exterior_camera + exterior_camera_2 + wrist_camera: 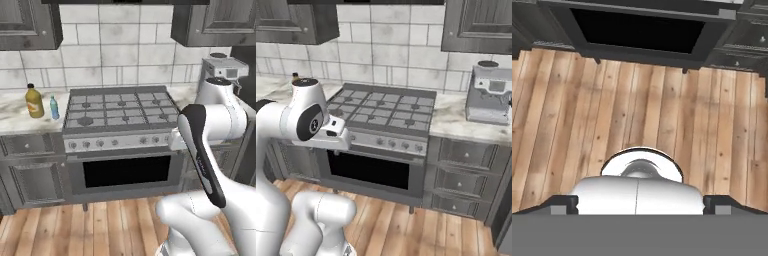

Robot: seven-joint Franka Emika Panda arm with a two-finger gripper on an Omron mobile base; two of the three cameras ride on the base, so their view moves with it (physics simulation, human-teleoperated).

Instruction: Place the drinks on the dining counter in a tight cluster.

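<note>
Drinks: 2 are standing upright on the counter (12, 117) left of the stove (120, 107), the amber bottle (34, 101) just beside the slim blue bottle (54, 108). The pincer, fingers apart and empty, is facing the wooden floor (637, 110), well right of them.

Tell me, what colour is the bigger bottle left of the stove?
Amber-yellow, with a dark cap; the taller bottle shows best in the left base view.

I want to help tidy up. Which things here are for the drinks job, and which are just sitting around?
For the job:
amber bottle
small light-blue bottle

Just sitting around:
gas stove
oven door
coffee machine
</note>
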